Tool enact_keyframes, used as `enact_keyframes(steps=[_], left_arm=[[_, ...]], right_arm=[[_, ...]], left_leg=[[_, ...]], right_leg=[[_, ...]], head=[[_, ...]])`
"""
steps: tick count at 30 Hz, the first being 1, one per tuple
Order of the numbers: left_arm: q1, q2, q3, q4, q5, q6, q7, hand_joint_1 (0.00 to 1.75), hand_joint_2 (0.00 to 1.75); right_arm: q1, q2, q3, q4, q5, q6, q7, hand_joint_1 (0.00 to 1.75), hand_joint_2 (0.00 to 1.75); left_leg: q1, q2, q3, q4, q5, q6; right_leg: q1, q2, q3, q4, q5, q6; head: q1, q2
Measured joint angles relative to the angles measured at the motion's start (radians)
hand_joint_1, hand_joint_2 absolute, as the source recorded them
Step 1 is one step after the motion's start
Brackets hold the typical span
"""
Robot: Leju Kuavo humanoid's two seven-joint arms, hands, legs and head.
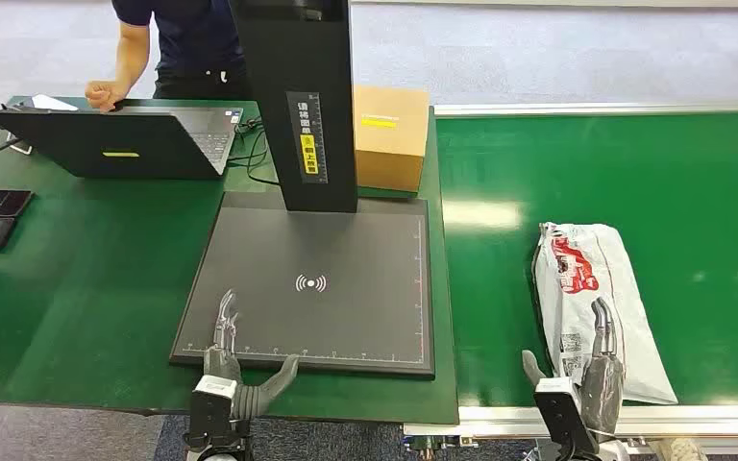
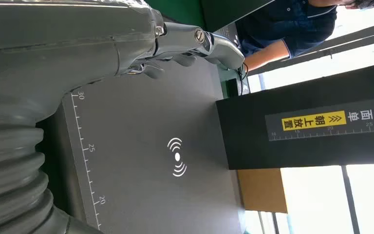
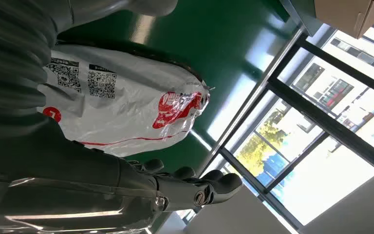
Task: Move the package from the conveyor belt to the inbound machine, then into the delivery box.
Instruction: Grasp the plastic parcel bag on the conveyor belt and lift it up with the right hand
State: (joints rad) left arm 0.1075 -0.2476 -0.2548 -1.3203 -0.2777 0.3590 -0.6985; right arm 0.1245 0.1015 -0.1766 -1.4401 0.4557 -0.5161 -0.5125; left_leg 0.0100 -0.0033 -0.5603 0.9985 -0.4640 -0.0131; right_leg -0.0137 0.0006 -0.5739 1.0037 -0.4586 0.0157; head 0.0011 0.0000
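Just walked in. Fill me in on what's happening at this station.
A humanoid robot is starting to pick up a white plastic package lying on the green conveyor belt. Its right hand is open at the package's near end, with no grip yet. Its left hand rests open at the near edge of the dark inbound machine's scanning pad, which carries nothing. A person stands behind the table at a laptop.
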Motion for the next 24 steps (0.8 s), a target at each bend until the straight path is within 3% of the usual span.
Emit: enact_keyframes(steps=[5, 8, 10, 24], left_arm=[[0.002, 0.000, 0.001, 0.000, -0.003, 0.001, 0.002, 0.00, 1.75], [0.005, 0.000, 0.002, 0.000, -0.008, 0.002, 0.004, 0.00, 1.75], [0.006, 0.000, 0.004, 0.000, -0.010, 0.001, 0.005, 0.00, 1.75], [0.008, 0.000, 0.011, 0.000, -0.021, -0.012, 0.003, 0.00, 1.75]], right_arm=[[0.002, 0.007, 0.000, -0.008, 0.001, 0.005, 0.003, 0.65, 1.75], [0.002, 0.014, 0.000, -0.013, 0.004, 0.006, 0.003, 0.16, 1.75], [0.003, 0.019, 0.000, -0.017, 0.007, 0.006, 0.004, 0.01, 1.75], [0.030, 0.039, -0.002, -0.098, 0.044, 0.000, 0.019, 0.00, 1.75]], left_leg=[[0.000, 0.000, 0.000, 0.000, 0.000, 0.000], [0.000, 0.000, 0.000, 0.000, 0.000, 0.000], [0.000, 0.000, 0.000, 0.000, 0.000, 0.000], [0.000, 0.000, 0.000, 0.000, 0.000, 0.000]], right_leg=[[0.000, 0.000, 0.000, 0.000, 0.000, 0.000], [0.000, 0.000, 0.000, 0.000, 0.000, 0.000], [0.000, 0.000, 0.000, 0.000, 0.000, 0.000], [0.000, 0.000, 0.000, 0.000, 0.000, 0.000]], head=[[0.000, 0.000], [0.000, 0.000], [0.000, 0.000], [0.000, 0.000]])
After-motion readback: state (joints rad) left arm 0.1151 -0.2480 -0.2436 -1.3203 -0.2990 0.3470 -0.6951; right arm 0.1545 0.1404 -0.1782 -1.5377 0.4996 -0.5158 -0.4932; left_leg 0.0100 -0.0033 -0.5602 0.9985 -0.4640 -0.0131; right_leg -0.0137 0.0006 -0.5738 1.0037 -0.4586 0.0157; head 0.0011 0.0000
